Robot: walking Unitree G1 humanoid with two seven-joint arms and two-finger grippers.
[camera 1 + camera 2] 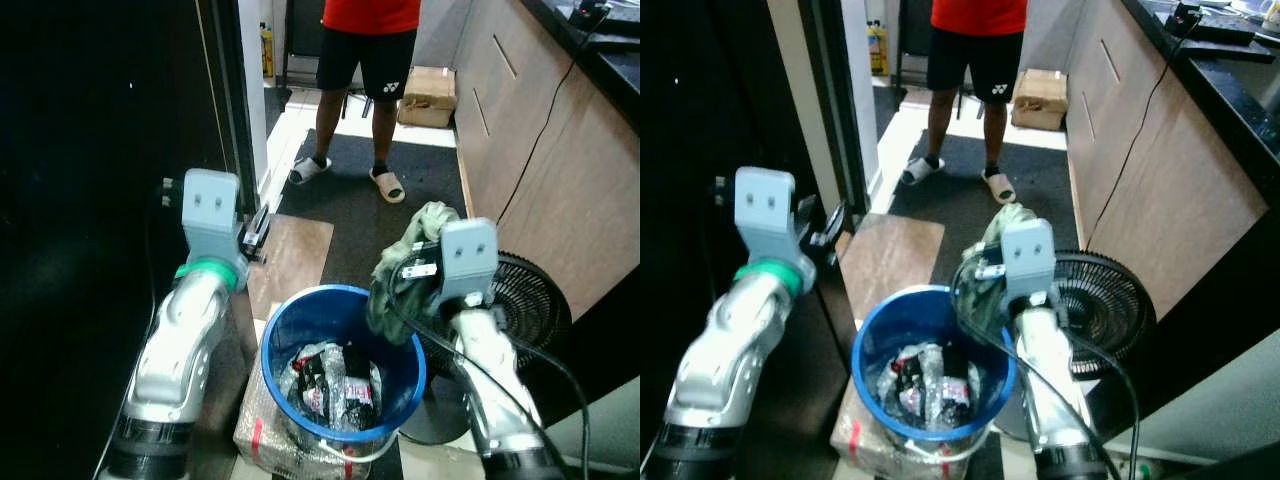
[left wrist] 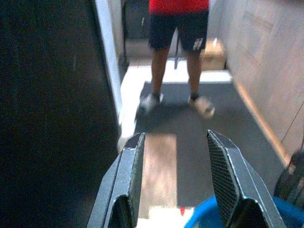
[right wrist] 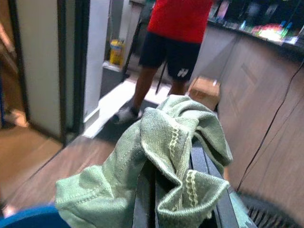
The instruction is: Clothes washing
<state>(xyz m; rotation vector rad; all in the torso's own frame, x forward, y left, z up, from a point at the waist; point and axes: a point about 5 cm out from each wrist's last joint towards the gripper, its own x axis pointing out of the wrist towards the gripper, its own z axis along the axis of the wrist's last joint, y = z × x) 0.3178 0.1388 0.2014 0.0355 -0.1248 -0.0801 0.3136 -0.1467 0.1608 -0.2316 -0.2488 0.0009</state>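
While left fingers gape wide, right fingers clamp green cloth above bucket

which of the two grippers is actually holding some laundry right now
The right gripper: its fingers are shut on a pale green cloth, held above the rim of the blue bucket. The left gripper is open with nothing between its fingers, raised beside the dark doorway.

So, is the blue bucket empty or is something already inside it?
Not empty. The blue bucket holds a crumpled black-and-white bundle at its bottom, while the right hand holds the green cloth over its rim.
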